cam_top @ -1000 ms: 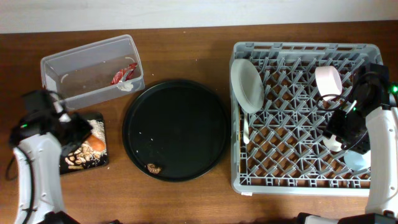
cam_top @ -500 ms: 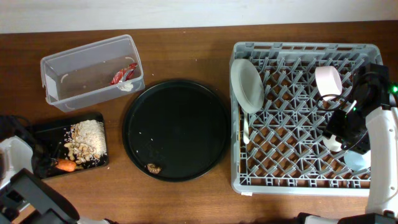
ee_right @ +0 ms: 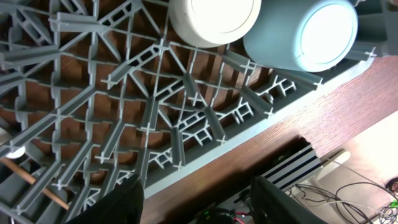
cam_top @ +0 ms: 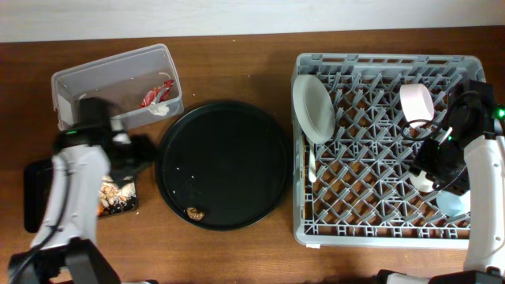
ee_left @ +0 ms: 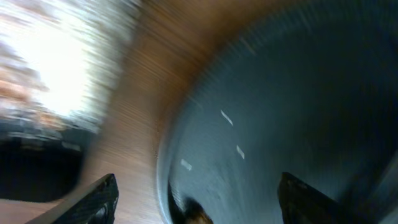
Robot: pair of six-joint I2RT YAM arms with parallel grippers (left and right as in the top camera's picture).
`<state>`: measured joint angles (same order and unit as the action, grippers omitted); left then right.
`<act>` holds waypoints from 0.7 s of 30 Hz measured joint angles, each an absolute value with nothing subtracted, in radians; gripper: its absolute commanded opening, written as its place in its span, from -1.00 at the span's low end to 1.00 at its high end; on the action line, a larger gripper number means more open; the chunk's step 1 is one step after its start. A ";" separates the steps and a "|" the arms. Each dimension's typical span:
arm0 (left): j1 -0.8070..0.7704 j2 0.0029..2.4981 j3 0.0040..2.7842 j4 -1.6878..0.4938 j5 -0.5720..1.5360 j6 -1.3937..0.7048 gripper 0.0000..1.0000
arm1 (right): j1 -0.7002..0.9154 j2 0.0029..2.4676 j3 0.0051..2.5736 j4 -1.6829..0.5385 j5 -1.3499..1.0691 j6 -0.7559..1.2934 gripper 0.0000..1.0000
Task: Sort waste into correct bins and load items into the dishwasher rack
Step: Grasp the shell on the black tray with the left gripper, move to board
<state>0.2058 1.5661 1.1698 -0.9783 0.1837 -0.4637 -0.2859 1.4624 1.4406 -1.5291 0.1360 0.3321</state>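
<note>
My left gripper [cam_top: 144, 150] hangs open and empty at the left rim of the round black tray [cam_top: 225, 134], between it and the shallow black bin [cam_top: 33, 197]. In the left wrist view, blurred by motion, its fingers [ee_left: 93, 200] straddle that rim, with the brown morsel [ee_left: 194, 215] just inside; overhead the morsel [cam_top: 195, 213] lies near the tray's front. Rice-like scraps [cam_top: 120, 194] show in the black bin beside my arm. The clear tub [cam_top: 95, 83] holds the red wrapper [cam_top: 156, 93] and paper scrap [cam_top: 161, 109]. My right gripper [cam_top: 434, 167] hovers open over the dishwasher rack [cam_top: 379, 225].
In the rack stand a white plate [cam_top: 313, 106] on edge, a fork [cam_top: 312, 167], and a pale dish [cam_top: 416, 102]. The white cup [ee_right: 214, 18] and blue cup [ee_right: 305, 31] sit mouth-down near its right front corner. The table edge [ee_right: 249, 155] lies just beyond.
My left arm has swung from the black bin's left side up and right to the round tray's rim, and its jaws have opened. The right arm has not moved.
</note>
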 measured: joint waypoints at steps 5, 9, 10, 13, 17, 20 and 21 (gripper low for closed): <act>-0.279 1.665 1.003 -1.009 0.202 -0.456 0.64 | -0.286 1.462 1.441 -1.529 0.133 0.332 0.16; -0.290 1.683 0.956 -1.018 0.179 -0.480 0.61 | -0.286 1.462 1.441 -1.529 0.133 0.332 0.16; -0.291 1.683 0.953 -1.014 0.166 -0.490 0.42 | -0.286 1.462 1.441 -1.529 0.133 0.332 0.16; -0.291 1.683 0.943 -1.001 0.144 -0.500 -0.03 | -0.286 1.462 1.441 -1.529 0.133 0.332 0.16; -0.291 1.683 0.939 -1.002 0.138 -0.505 -0.65 | -0.286 1.462 1.441 -1.529 0.133 0.332 0.16; -0.290 1.684 0.939 -0.985 0.138 -0.509 -0.99 | -0.286 1.462 1.441 -1.529 0.133 0.332 0.16; -0.291 1.684 0.939 -0.983 0.138 -0.509 -0.99 | -0.286 1.462 1.441 -1.529 0.133 0.332 0.16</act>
<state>-0.2909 1.6836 0.9386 -0.9833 0.1383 -0.5095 -0.2855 1.4624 1.4406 -1.5291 0.1329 0.3317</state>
